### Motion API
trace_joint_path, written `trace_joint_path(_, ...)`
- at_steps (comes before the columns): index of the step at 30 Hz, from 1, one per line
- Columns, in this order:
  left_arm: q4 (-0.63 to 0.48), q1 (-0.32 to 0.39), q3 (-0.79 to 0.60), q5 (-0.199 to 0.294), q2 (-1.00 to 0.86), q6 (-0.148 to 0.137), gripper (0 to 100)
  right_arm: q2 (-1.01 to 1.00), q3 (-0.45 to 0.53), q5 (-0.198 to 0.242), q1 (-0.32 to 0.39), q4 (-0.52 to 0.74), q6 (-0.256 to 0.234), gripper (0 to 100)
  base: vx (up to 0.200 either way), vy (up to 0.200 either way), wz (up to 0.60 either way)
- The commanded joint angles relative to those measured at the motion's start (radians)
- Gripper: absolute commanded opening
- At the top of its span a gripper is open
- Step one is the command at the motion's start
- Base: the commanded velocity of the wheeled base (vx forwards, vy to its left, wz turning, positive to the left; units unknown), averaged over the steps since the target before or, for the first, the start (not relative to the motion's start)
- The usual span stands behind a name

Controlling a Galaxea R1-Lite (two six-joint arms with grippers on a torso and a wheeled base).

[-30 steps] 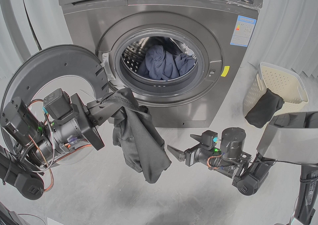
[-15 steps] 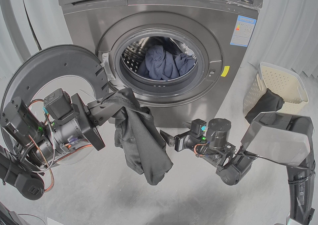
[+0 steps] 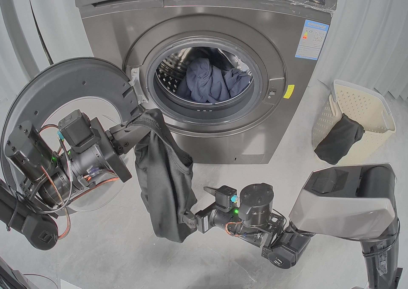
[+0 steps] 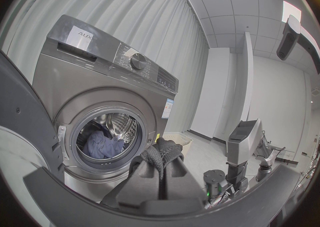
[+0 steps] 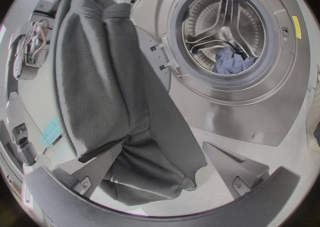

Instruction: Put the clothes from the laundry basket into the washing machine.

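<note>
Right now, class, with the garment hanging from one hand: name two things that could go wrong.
1. The dark grey garment hangs by one edge from the left hand; its long tail could snag on the drum rim.
2. The right hand is open around that tail and may close on only a thin fold.

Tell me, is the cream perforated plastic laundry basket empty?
No, a dark grey garment hangs over the front rim of the cream perforated plastic laundry basket.
</note>
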State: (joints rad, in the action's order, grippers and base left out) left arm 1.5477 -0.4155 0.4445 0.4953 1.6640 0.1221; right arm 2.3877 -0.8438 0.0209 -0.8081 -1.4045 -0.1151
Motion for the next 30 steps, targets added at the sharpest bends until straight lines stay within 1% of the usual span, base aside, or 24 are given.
trace_joint_path(1,0.000,0.021,0.007,0.002,0.011,0.008,0,-0.019,0.012,-0.002,-0.037,0.001,-0.001,100,0.000,0.000,0.00)
trace_joint_path(11,0.000,0.021,0.007,0.008,-0.001,0.010,0,-0.018,0.012,-0.002,0.003,-0.002,-0.005,100,0.000,0.000,0.00)
trace_joint_path(15,0.000,0.023,0.010,0.008,-0.003,0.010,0,-0.016,0.012,-0.002,0.001,-0.004,-0.005,100,0.000,0.000,0.00)
trace_joint_path(22,0.000,0.035,0.031,0.000,-0.006,0.010,0,-0.004,0.012,-0.002,-0.046,-0.010,-0.006,100,0.000,0.000,0.00)
trace_joint_path(25,0.000,0.040,0.062,-0.001,-0.007,0.013,0,-0.002,0.003,-0.002,-0.066,-0.010,-0.006,100,0.000,0.000,0.00)
trace_joint_path(30,0.000,0.027,0.065,-0.001,-0.020,0.013,0,0.028,-0.043,-0.004,-0.092,-0.008,-0.011,100,0.000,0.000,0.00)
